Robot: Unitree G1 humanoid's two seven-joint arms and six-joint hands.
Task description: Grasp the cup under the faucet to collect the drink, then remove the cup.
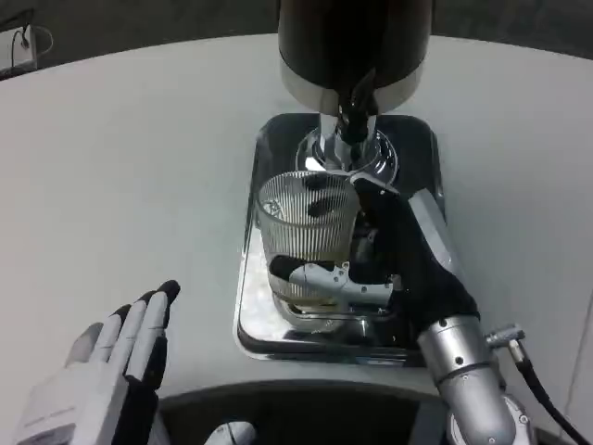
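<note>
A clear ribbed glass cup (306, 222) stands over the shiny drip tray (269, 324), a little in front and left of the faucet (350, 120) of the dark dispenser (355, 46). A pale drink shows low in the cup. My right hand (371, 269) grips the cup from the right, with white and black fingers wrapped across its lower front. My left hand (111, 362) lies at the lower left over the white table, fingers straight and together, holding nothing.
The white table (130, 167) spreads wide to the left and right of the tray. A dark curved edge (278, 399) runs along the bottom. A cable (542, 394) hangs from my right wrist. A small fixture (23, 46) sits at the far left corner.
</note>
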